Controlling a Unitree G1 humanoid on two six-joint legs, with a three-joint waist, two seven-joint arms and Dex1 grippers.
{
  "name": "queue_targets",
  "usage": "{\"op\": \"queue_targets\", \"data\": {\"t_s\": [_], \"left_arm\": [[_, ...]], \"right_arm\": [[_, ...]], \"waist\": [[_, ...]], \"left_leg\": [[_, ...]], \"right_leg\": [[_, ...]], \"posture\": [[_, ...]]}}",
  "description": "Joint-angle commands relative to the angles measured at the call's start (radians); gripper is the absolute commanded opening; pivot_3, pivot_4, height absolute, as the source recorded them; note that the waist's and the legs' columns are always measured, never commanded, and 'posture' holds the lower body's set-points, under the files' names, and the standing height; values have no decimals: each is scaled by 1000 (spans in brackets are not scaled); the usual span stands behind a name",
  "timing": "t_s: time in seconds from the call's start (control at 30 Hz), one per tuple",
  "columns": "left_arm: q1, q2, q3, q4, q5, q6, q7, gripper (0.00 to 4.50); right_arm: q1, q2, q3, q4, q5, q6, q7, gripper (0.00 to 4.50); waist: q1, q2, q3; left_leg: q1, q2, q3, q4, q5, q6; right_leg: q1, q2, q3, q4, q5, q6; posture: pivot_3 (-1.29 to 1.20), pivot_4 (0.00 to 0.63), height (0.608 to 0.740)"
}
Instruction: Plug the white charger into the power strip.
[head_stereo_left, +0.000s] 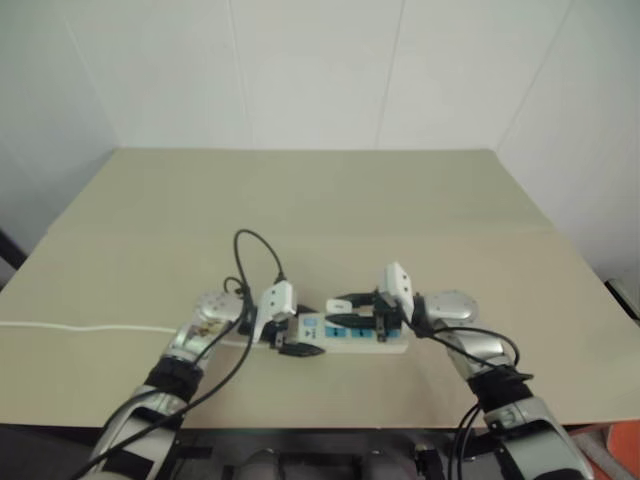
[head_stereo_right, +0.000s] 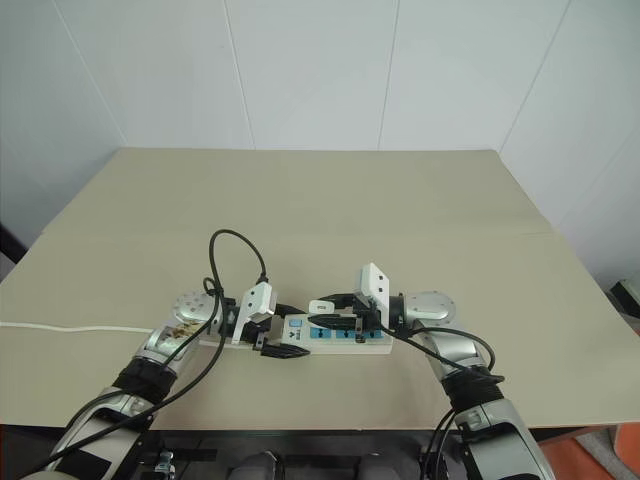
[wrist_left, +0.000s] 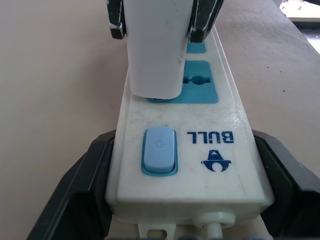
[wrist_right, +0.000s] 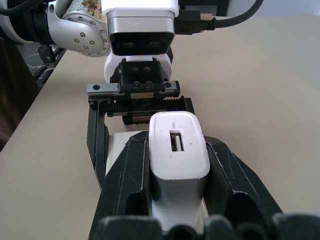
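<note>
Beige and plain, the desk (head_stereo_right: 400, 200) is seen from above, set against white wall panels (head_stereo_right: 310, 70). Near its front edge the power strip (head_stereo_right: 380, 343) is laid flat, running left to right between the two arms. A long white bar is shown, with blue socket panels on top, a pale blue switch (wrist_left: 159, 150) near its left end and blue lettering beside the switch. A thin white cord (head_stereo_right: 60, 326) is trailed away from that end across the desk toward the left edge.

The left gripper (head_stereo_right: 272, 340) is clamped on the switch end of the strip; in the left wrist view its black fingers (wrist_left: 75, 190) are pressed against both long sides of the bar. The right gripper (head_stereo_right: 330, 312) is reached in from the right, pointing left, and is clenched around the charger (wrist_right: 176, 150). In the right wrist view the small white rounded block is held between the black fingers (wrist_right: 125, 185), with a small slot visible on its upper face.

In the left wrist view the charger (wrist_left: 156, 50) is stood upright on the strip, its lower end met with the first blue socket panel (wrist_left: 202, 82) past the switch. Whether its pins are fully seated cannot be told.
</note>
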Motion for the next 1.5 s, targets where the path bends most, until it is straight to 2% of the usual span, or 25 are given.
{"op": "queue_targets", "data": {"t_s": [0.03, 0.53, 1.17, 1.5], "left_arm": [[14, 50, -4, 10, 30, 0, -22, 3300], [32, 43, -10, -10, 28, 6, -14, 3300], [39, 48, -3, -21, 29, 11, -9, 3300], [33, 45, -6, -20, 29, 12, -7, 3300]], "right_arm": [[24, -57, -10, 72, -60, 24, -13, 1161], [-17, 17, 73, 118, -82, 55, -14, 1161], [-37, 12, 77, 158, -81, 55, 12, 1161], [-34, 21, 56, 134, -61, 111, 39, 4422]], "waist": [[0, 0, 0], [-12, -2, -5], [-27, -2, -6], [-27, -3, -7]], "left_leg": [[0, 0, 0, 0, 0, 0], [5, 1, 1, -1, 0, 0], [5, 2, 1, -1, 0, 0], [4, 2, 0, -2, 0, 0]], "right_leg": [[0, 0, 0, 0, 0, 0], [2, 1, 1, 1, -1, 0], [2, 1, 1, 1, -1, 0], [2, 1, 1, 1, -1, 0]], "posture": [[0, 150, 740], [0, 150, 740], [0, 150, 740], [0, 150, 740]]}}
